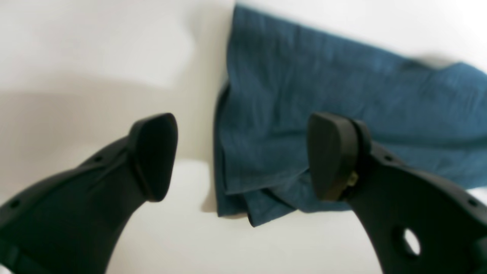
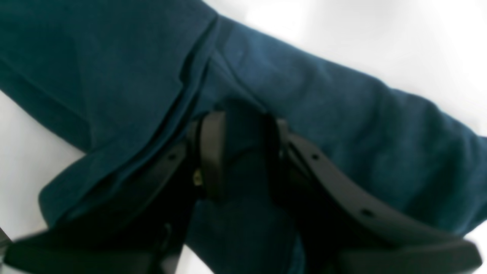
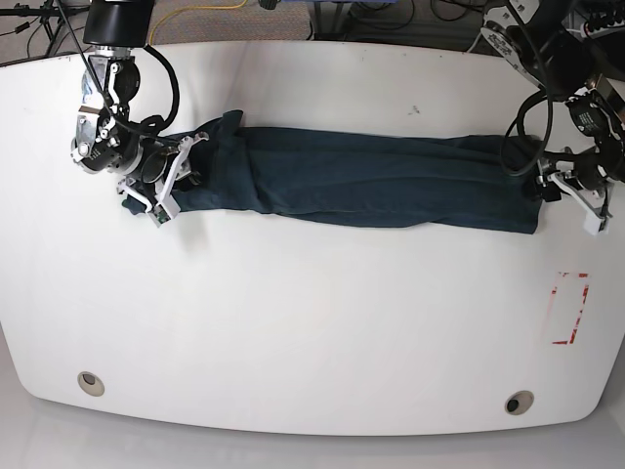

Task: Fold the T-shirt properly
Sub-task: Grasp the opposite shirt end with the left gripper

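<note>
T-shirt (image 3: 381,181), soft matte teal cloth, lies as a long folded band across the glossy white counter (image 3: 293,322); red-outlined rectangle (image 3: 569,309) near one edge. Left tool (image 1: 243,156) spread wide, empty, at the layered end. Right tool (image 2: 243,152) pinching a bunched fold.

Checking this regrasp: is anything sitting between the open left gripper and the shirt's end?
Nothing visible. The left gripper is open above the T-shirt end, with nothing between. The right gripper is shut on the T-shirt's other end.
</note>
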{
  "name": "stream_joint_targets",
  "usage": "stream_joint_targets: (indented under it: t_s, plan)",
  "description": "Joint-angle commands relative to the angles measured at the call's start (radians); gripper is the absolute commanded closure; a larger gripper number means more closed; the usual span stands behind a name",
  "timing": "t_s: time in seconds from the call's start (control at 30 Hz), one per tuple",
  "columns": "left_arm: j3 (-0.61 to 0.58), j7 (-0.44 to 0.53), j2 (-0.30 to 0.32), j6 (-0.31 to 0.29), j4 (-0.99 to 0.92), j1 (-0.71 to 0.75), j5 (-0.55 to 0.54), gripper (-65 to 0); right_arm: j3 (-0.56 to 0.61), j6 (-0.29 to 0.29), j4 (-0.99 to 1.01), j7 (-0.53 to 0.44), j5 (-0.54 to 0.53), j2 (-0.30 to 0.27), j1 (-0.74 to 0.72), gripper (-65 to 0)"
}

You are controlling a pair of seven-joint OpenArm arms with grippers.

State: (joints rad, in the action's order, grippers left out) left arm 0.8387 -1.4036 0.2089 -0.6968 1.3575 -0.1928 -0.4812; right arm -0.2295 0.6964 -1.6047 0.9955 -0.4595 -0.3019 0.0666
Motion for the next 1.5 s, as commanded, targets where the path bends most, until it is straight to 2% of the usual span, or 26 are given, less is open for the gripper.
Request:
stream_joint_targets:
  t_s: [0.0,0.4,0.47,0.57,0.7,0.77,0.93,1.17,1.47]
  plan:
    - [0.000,0.007,0.017,-0.001,-0.022,-0.004,-0.017,-47.2,-0.006,0.002,-0.019,-0.017,-0.018,-0.013,-0.014,-16.0]
    - [-0.103,0.030,0.011,-0.001,-0.120,-0.006,-0.018,-46.9,-0.008,0.002,-0.019,-0.017,-0.022,-0.013,-0.015,-16.0]
    - [-0.123,0.030,0.011,-0.001,-0.118,-0.006,-0.018,-44.7,-0.008,0.002,-0.019,-0.017,-0.022,-0.013,-0.015,-16.0]
    - [-0.152,0.030,0.011,-0.001,-0.118,-0.006,-0.018,-35.1,-0.012,0.002,-0.019,-0.017,-0.018,-0.013,-0.015,-16.0]
    - [-0.161,0.033,0.011,-0.001,-0.118,-0.006,-0.018,-12.4,-0.012,0.002,-0.019,-0.017,-0.015,-0.013,-0.015,-15.9]
    - [-0.154,0.037,0.011,-0.001,-0.118,-0.006,-0.018,-5.1,-0.012,0.002,-0.019,-0.017,-0.014,-0.013,-0.015,-15.9]
    - [-0.147,0.054,0.014,-0.001,-0.108,-0.006,-0.018,-4.9,-0.012,0.002,-0.019,-0.017,-0.014,-0.013,-0.015,-15.9]
    - [-0.177,0.060,0.014,-0.001,0.052,0.020,-0.015,-4.9,-0.012,0.002,-0.019,-0.017,-0.012,-0.013,-0.015,-15.9]
    - [-0.401,0.059,0.016,-0.001,0.389,0.091,-0.012,-5.0,-0.009,0.002,-0.016,-0.017,-0.012,-0.013,-0.015,-15.9]
